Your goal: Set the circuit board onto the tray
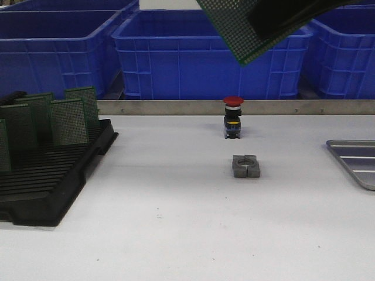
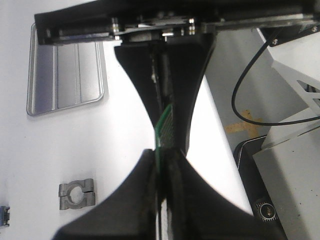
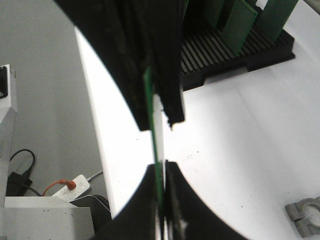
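A green circuit board (image 1: 231, 29) hangs high over the table's middle, at the top edge of the front view. Part of a black gripper finger (image 1: 281, 17) lies across it there. The left wrist view shows the board edge-on (image 2: 164, 127), with my left gripper (image 2: 161, 156) shut on one end. My right gripper (image 3: 161, 169) is shut on the other end of the board (image 3: 149, 100). The two grippers face each other across it. The silvery tray (image 1: 357, 161) (image 2: 65, 75) lies flat at the table's right edge with nothing on it.
A black slotted rack (image 1: 53, 181) (image 3: 235, 50) at the left holds several upright green boards (image 1: 67, 120). A red-topped push button (image 1: 233, 117) and a grey metal clamp block (image 1: 245, 166) (image 2: 76, 195) sit mid-table. Blue bins (image 1: 176, 52) line the back behind a metal rail.
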